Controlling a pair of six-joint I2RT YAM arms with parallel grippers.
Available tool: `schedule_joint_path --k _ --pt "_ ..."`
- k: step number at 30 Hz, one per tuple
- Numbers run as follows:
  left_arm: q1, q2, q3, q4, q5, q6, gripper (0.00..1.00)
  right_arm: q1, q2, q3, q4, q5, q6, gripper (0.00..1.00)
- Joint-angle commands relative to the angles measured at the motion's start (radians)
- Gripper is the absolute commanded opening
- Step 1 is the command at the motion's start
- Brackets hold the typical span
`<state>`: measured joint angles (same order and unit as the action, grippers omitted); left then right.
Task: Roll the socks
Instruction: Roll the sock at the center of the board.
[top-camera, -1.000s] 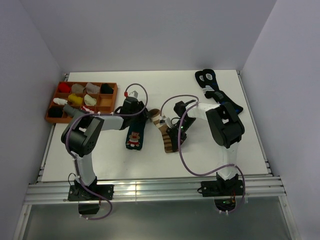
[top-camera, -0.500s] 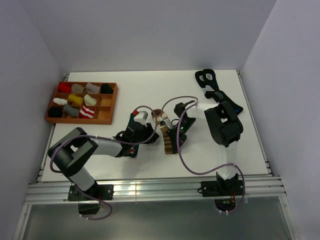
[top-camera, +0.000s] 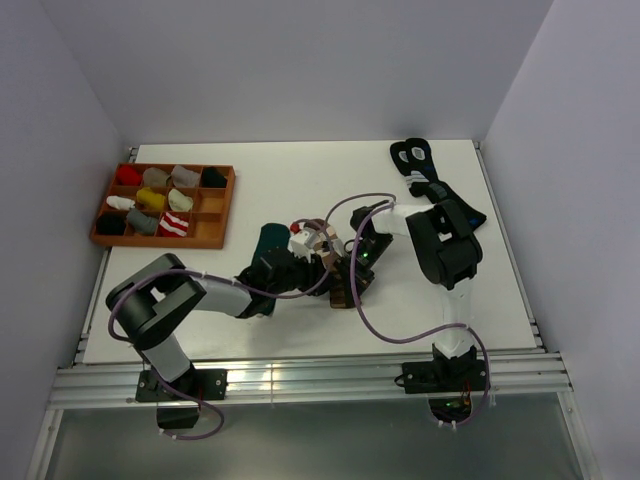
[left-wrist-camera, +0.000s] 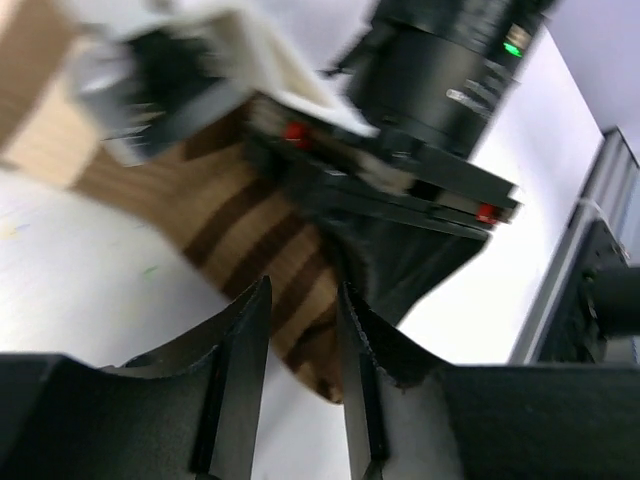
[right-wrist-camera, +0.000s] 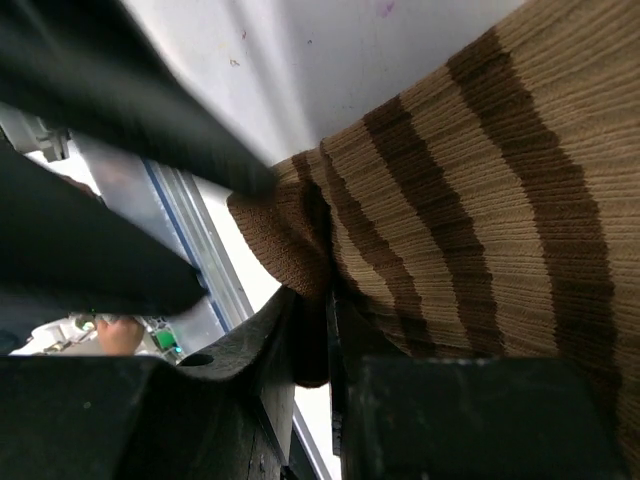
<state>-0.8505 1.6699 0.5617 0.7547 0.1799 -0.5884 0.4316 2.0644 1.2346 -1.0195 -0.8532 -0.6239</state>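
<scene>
The brown sock (top-camera: 341, 288) with cream stripes lies mid-table, and the two grippers meet over it. My right gripper (top-camera: 356, 268) is shut on a folded edge of this sock (right-wrist-camera: 480, 200); the knit is pinched between its fingers (right-wrist-camera: 312, 330). My left gripper (top-camera: 322, 262) has reached in from the left and stands open. Between its fingertips (left-wrist-camera: 300, 300) the striped sock (left-wrist-camera: 250, 230) shows just beyond them, close to the right gripper's black body. The dark green sock (top-camera: 267, 238) lies to the left, mostly hidden under my left arm.
A brown tray (top-camera: 160, 241) with several rolled socks in its compartments stands at the back left. Black socks with blue-and-white marks (top-camera: 415, 160) lie at the back right. The table's metal front rail (top-camera: 300, 380) runs along the near edge.
My left arm has swung right, from over the green sock to the brown sock beside the right gripper. The right gripper has kept its grip in place.
</scene>
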Motion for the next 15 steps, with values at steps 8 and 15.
schedule_joint_path --k 8,15 --pt "-0.051 0.083 0.073 0.038 0.132 0.048 0.36 -0.03 0.057 0.042 -0.054 0.022 -0.066 0.11" --pt "-0.056 0.119 0.092 0.044 0.161 0.048 0.36 -0.054 0.112 0.091 -0.157 -0.035 -0.128 0.12"
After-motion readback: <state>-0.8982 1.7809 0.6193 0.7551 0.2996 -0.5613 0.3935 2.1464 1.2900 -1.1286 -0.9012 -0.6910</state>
